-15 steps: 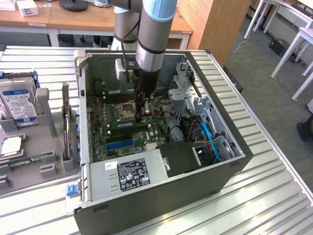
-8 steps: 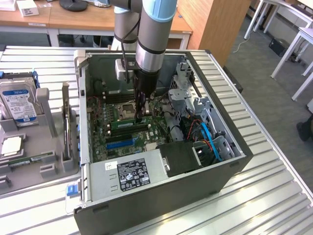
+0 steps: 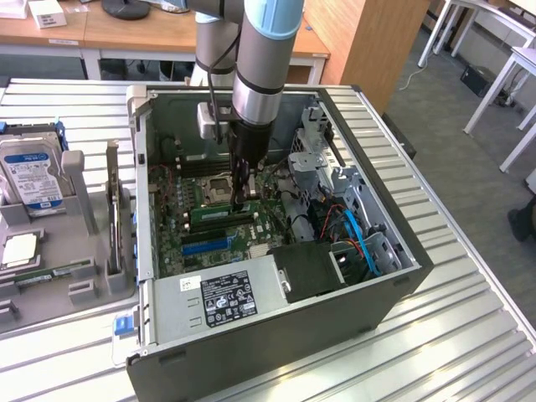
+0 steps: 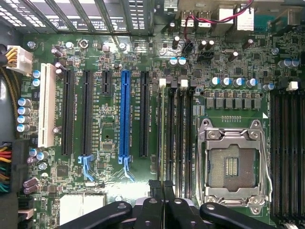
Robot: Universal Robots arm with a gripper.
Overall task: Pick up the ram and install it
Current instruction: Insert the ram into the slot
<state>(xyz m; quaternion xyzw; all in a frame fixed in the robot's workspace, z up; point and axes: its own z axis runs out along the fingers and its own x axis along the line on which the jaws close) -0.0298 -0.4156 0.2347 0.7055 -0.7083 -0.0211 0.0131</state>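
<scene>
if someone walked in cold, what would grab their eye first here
The open computer case at the centre, with the robot arm plunging straight into it. Its gripper is shut on the ram, a green stick lying on the motherboard beside the empty CPU socket.

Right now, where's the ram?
The ram sits in a motherboard slot inside the open PC case, directly under the gripper, beside the CPU socket.

pincer (image 4: 164, 193) tips hide ram's (image 4: 163, 133) end
</scene>
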